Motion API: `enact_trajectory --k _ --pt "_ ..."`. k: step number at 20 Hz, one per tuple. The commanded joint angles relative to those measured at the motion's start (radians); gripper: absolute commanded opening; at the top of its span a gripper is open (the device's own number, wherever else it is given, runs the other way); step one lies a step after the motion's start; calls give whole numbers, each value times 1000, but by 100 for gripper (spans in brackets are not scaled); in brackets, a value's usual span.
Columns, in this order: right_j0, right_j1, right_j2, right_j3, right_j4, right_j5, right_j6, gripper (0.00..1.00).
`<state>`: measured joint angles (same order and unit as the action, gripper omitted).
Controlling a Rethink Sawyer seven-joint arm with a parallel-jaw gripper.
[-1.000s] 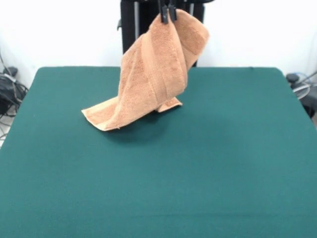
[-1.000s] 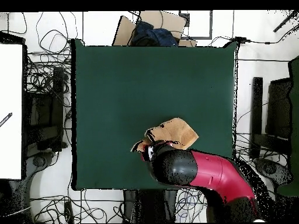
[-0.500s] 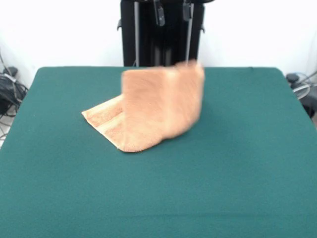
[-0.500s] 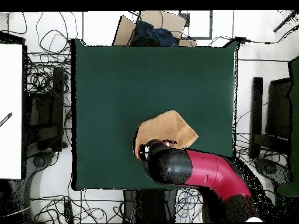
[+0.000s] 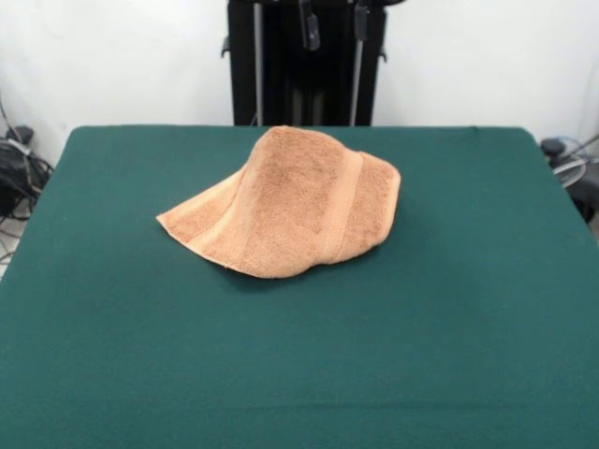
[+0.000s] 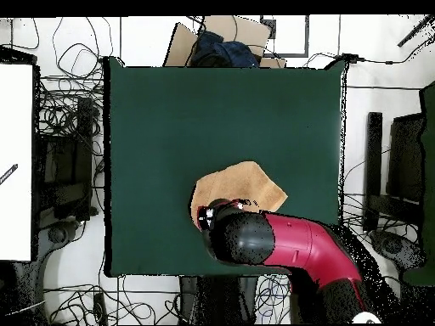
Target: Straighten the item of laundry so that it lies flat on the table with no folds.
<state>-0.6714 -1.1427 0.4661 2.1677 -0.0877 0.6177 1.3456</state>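
At the top edge of the front view, against the black pedestal, hangs the hand point(image 5: 331, 23): two dark fingers set well apart with nothing between them, so it is spread and empty. Directly below it, and a little toward the camera, lies the one towel point(image 5: 285, 203) on the table point(image 5: 468, 309), in the half nearer the robot. It is not flat: it sits as a rounded, doubled-over hump, with one corner trailing out to the picture's left and a smoother woven band running down its right side. Its long axis runs roughly across the table, left to right in the front view. From overhead, the red and black arm point(image 6: 289, 246) covers the towel's robot-side edge. One hand, one towel, one table. Judging by the hump, at least one fold remains to be opened.
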Motion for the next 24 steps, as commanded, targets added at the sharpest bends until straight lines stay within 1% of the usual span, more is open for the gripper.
enact_trajectory --k 1,4,6,8,10,13,14,17,21,24 --pt "28 29 -10 -7 14 -36 135 100" --pt "43 26 -36 6 -14 -46 157 100" --pt "33 71 -52 36 -48 -131 162 100" --pt "32 128 -73 31 -80 -150 155 100" --pt "43 152 -105 12 -117 -116 153 100" --pt "37 162 -117 4 -159 -128 120 100" --pt "30 161 -115 5 -166 -140 108 100" --pt "16 164 -117 -2 -178 -122 97 100" --pt "-3 203 -112 -26 -197 -120 86 100" --pt "-11 247 -117 -42 -211 -130 86 100"
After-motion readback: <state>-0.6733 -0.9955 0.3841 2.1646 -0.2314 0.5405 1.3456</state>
